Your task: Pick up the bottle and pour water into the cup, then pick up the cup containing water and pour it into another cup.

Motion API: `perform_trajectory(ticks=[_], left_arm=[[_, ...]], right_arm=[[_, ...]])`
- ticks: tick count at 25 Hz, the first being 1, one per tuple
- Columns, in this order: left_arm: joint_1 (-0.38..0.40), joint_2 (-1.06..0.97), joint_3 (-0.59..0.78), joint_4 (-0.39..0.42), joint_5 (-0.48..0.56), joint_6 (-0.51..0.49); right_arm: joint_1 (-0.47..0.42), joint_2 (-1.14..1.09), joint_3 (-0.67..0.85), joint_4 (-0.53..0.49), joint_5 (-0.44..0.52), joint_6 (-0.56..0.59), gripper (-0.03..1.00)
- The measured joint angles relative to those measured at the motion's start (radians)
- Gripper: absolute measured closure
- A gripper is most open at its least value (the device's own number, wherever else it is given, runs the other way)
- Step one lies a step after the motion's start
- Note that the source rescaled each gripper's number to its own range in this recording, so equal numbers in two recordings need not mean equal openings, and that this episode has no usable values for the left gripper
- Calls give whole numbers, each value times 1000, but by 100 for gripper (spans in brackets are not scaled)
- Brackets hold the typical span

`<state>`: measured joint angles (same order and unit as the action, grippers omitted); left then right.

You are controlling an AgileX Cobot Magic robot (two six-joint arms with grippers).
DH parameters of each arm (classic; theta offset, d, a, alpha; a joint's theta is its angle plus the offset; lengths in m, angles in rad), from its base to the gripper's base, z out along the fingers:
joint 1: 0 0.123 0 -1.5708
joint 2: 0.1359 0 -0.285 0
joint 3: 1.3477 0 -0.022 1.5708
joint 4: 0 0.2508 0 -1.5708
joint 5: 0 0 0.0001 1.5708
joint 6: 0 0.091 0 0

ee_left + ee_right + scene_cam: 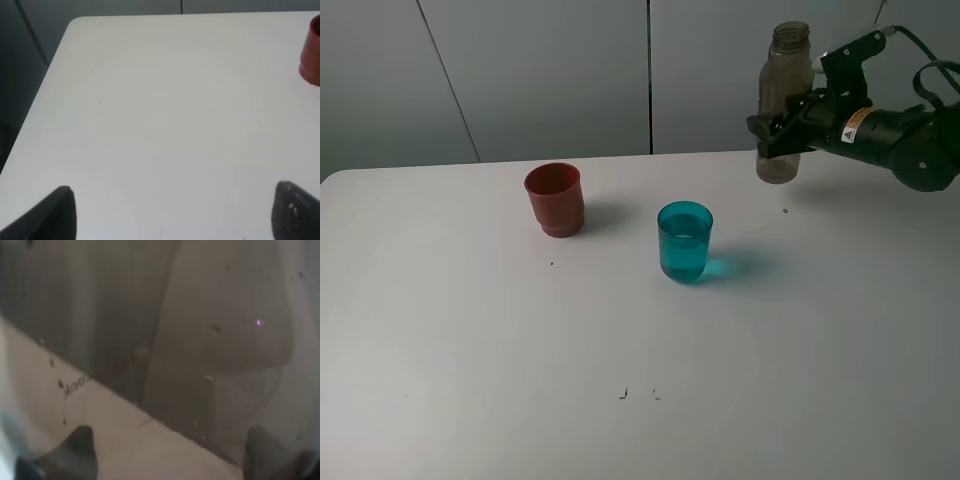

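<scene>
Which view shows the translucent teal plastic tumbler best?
Exterior high: the translucent teal plastic tumbler stands whole, unobstructed. Neither wrist view shows it; the right is filled by the smoky grey plastic bottle.

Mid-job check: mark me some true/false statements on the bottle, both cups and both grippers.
1. The right gripper holds the bottle upright. True.
2. The bottle is tipped over the teal cup. False: it is upright and well off to the side of that cup.
3. The teal cup stands upright on the table. True.
4. The left gripper grips the red cup. False: its fingers are spread with nothing between them, and the red cup stands free.
5. In the high view, the red cup stands left of the teal cup, apart from it. True.
</scene>
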<state>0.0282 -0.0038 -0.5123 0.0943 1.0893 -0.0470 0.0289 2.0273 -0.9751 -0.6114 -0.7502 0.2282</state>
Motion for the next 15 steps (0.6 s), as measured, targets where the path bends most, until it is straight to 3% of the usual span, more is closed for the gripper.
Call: perform_trajectory(ticks=[4,15], left_arm=[[0,0,0,0,0,0],[0,0,0,0,0,0]], right_arm=[[-8,48,-39,53,-15,49,96],[-8,206,-209,73,-17,125,97]])
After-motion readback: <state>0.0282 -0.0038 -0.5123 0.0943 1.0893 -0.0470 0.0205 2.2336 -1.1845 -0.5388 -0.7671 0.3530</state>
